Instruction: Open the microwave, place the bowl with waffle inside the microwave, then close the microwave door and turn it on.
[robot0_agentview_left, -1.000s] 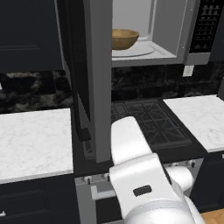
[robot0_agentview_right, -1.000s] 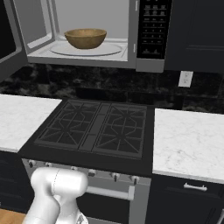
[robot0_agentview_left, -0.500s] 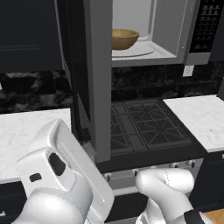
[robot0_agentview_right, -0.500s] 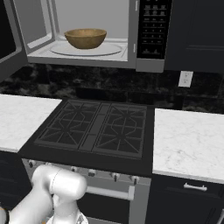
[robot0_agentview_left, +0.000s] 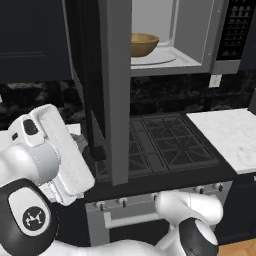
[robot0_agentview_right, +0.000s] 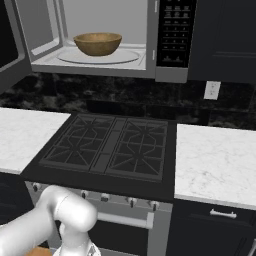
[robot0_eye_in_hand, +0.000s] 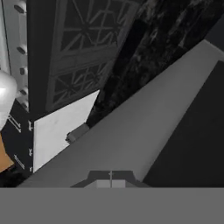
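Item, door-closing stage: my arm has swung left behind the open microwave door (robot0_agentview_left: 114, 95), my gripper (robot0_eye_in_hand: 110, 180) pressed together, empty, against its steel border; bowl with waffle (robot0_agentview_right: 97, 43) sits ahead inside microwave (robot0_agentview_right: 165, 70), awaiting closure.

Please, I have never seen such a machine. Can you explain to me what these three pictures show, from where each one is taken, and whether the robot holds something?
This is a rendered kitchen with a white robot arm on a base that can drive. Two pictures come from cameras on that base, behind the arm on its left and right. The third comes from a camera on the hand, so it looks tilted.

Above the stove hangs the microwave. The microwave door stands open, and the bowl with waffle sits inside on the round plate. White marble counters lie on both sides of the stove.

In the hand view the end effector is shut, its tips together close to the door's grey border. It holds nothing.
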